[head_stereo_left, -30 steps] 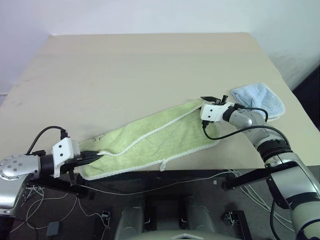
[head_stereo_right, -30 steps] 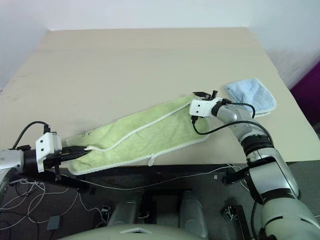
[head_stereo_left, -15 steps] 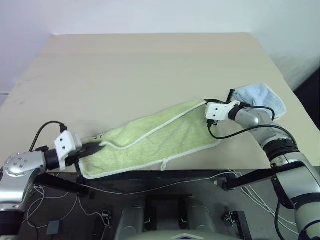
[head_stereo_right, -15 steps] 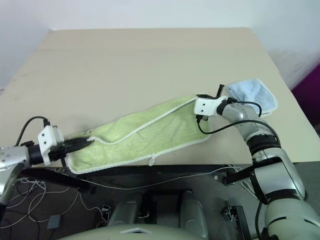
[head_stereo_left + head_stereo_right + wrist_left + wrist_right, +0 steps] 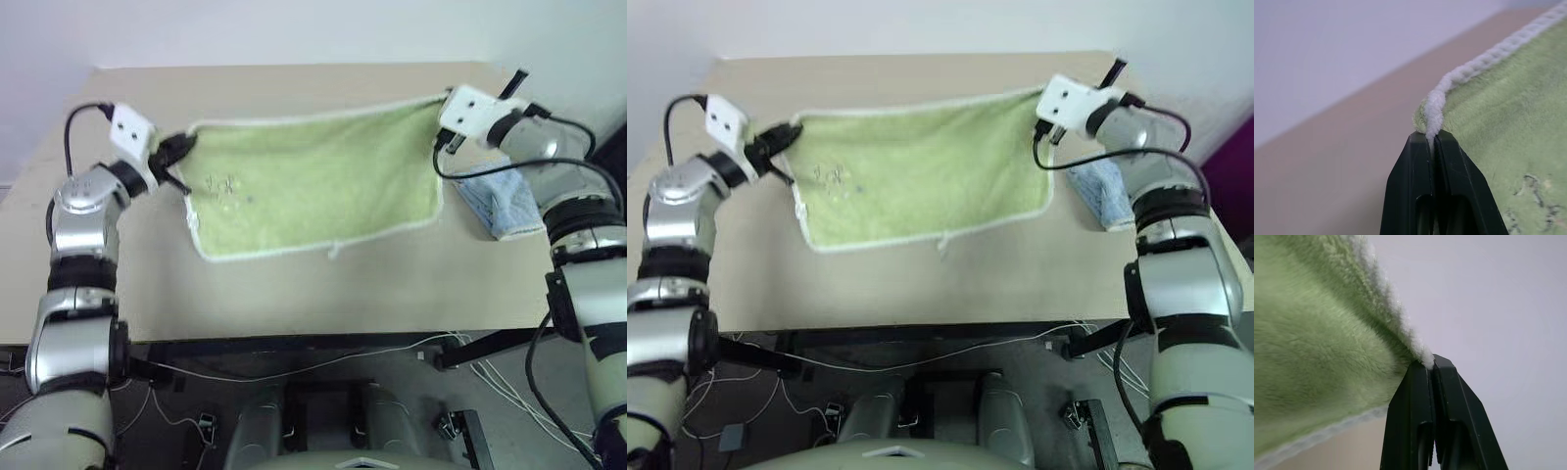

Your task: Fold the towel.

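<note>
The light yellow-green towel (image 5: pixel 313 181) with white edging is stretched wide above the table, and its long top edge runs between my two grippers. My left gripper (image 5: pixel 184 147) is shut on the towel's left top corner; the left wrist view shows the fingers (image 5: pixel 1415 196) pinching the white edging (image 5: pixel 1436 105). My right gripper (image 5: pixel 443 98) is shut on the right top corner, where the closed fingers (image 5: pixel 1410 421) clamp the fluffy edge (image 5: pixel 1418 352). The rest of the towel hangs down toward the table, with a small white loop tag (image 5: pixel 336 250) on its lower edge.
A smaller light blue towel (image 5: pixel 500 201) lies crumpled near the right edge of the beige table (image 5: pixel 294 289), under my right arm. A pale wall stands behind the table's far edge. Cables hang below the front edge.
Both grippers have risen and moved away from me, lifting the towel off the table and spreading it flat between them. The right gripper went from open to shut on its corner.
</note>
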`<control>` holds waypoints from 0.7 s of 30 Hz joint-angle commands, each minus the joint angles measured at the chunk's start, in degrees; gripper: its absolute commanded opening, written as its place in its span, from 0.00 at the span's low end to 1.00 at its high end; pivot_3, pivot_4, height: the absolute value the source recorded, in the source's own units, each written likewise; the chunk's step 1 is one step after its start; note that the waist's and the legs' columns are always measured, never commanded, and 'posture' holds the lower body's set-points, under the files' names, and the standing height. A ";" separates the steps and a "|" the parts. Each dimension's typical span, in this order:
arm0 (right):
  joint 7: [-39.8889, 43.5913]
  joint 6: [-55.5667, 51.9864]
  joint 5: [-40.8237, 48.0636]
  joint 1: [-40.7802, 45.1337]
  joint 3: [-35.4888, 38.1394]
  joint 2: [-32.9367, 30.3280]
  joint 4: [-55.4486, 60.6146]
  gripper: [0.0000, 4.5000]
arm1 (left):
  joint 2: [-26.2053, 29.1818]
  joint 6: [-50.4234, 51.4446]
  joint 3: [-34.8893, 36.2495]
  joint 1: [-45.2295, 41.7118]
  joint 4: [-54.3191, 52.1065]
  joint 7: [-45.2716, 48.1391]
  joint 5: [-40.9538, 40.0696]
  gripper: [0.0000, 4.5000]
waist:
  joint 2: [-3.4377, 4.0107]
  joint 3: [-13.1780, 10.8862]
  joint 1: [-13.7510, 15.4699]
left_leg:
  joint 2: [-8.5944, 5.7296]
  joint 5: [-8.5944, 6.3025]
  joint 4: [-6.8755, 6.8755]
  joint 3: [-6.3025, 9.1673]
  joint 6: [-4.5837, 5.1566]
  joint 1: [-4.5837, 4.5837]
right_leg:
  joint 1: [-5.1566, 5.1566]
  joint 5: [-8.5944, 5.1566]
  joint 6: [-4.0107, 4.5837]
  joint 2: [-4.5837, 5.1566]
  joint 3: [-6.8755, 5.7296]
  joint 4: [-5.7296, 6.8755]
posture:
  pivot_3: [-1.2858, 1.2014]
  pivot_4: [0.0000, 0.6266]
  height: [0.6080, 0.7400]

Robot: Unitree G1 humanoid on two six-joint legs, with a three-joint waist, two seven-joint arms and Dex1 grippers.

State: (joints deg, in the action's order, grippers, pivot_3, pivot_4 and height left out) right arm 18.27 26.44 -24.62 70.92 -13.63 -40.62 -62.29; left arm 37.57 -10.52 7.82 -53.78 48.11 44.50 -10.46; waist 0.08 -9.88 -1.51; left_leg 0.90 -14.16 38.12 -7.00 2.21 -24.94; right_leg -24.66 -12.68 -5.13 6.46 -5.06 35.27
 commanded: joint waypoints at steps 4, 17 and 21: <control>13.95 1.35 12.37 -1.72 7.89 -5.25 8.76 0.01 | 5.66 -2.83 4.57 -1.70 0.61 3.83 -2.96 0.00 | -0.01 -0.03 -0.78 | 0.00 0.00 -0.06 -0.04 0.01 0.00 | 0.00 -0.01 -0.02 0.00 0.02 -0.01 | 0.52 0.24 1.00; 44.26 -24.82 37.96 -45.37 19.34 -19.81 54.38 0.01 | 16.19 27.17 14.56 44.90 -48.26 25.73 -26.42 0.00 | 0.02 -0.10 -0.58 | 0.01 -0.14 0.07 0.25 0.11 0.28 | 0.17 -0.04 -0.02 0.22 0.12 0.08 | 0.52 0.24 1.00; 47.24 -29.02 39.93 -48.79 20.76 -21.60 57.78 0.01 | 17.85 34.60 17.58 50.72 -54.38 25.77 -30.58 0.00 | 0.05 -0.10 -0.19 | 0.01 -0.38 0.05 0.35 0.22 0.36 | 0.21 -0.14 0.17 0.34 0.11 0.07 | 0.52 0.24 1.00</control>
State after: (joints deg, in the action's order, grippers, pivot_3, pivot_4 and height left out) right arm 64.59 -1.33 13.51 21.92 4.52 -60.73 -6.73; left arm 54.19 21.80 22.60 -3.57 -3.48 70.16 -38.66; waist 0.13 -9.98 -1.70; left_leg 0.91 -14.55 38.16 -6.65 2.41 -24.58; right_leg -24.46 -12.83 -4.95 6.81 -4.94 35.34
